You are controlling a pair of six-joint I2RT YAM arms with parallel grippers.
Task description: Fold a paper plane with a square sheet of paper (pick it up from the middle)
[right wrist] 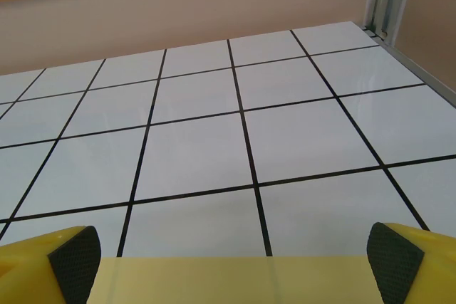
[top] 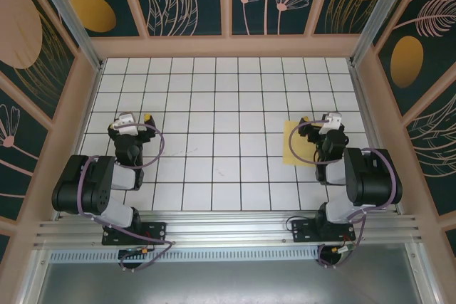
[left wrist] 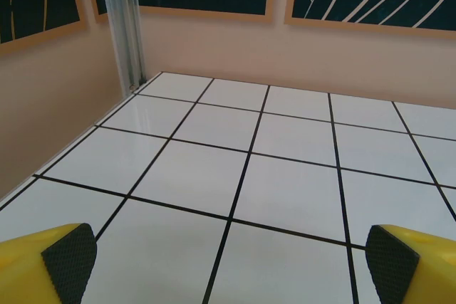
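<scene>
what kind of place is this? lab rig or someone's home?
Probably an enclosed benchtop robot cell, not a home: white grid-tiled table, leaf-print wall panels boxing it in, and an aluminium rail along the near edge.

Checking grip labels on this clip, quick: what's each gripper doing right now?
Left gripper: open, holding nothing.
Right gripper: open, holding nothing, above the square sheet of paper.
</scene>
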